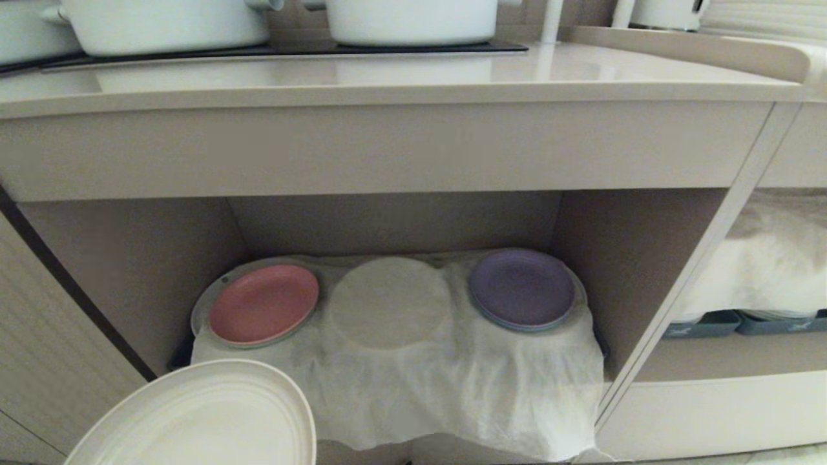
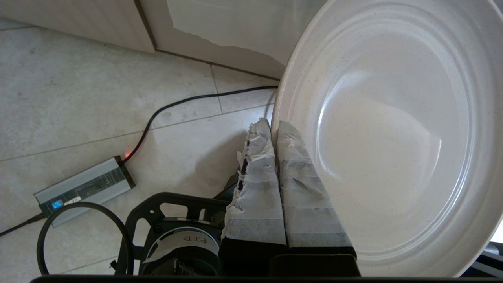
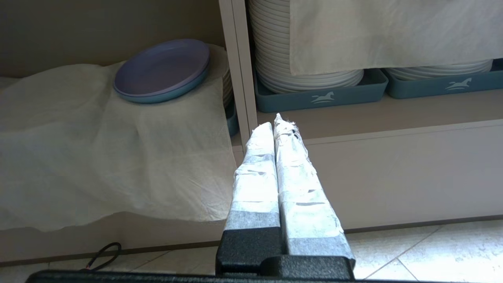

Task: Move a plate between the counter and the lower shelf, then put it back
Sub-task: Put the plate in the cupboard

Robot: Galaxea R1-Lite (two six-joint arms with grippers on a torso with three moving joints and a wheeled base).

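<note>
The cream plate (image 1: pixel 207 420) with a ridged rim hangs tilted at the bottom left of the head view, below and in front of the lower shelf (image 1: pixel 387 223). In the left wrist view my left gripper (image 2: pixel 273 125) is shut on the rim of the plate (image 2: pixel 393 137), one taped finger inside it and one behind. The floor lies under it. The counter (image 1: pixel 387 77) runs across above the shelf. My right gripper (image 3: pixel 275 124) is shut on nothing and hangs low in front of the cabinet's upright divider (image 3: pixel 235 70).
A wrinkled off-white cloth (image 1: pixel 452 374) drapes over the shelf, carrying a pink plate (image 1: pixel 263 303), a purple plate (image 1: pixel 522 287) and a covered round stack (image 1: pixel 387 303). White pots (image 1: pixel 161 22) stand on the counter. Blue-grey trays (image 1: pixel 704 325) fill the right niche. A power box (image 2: pixel 84 188) lies on the floor.
</note>
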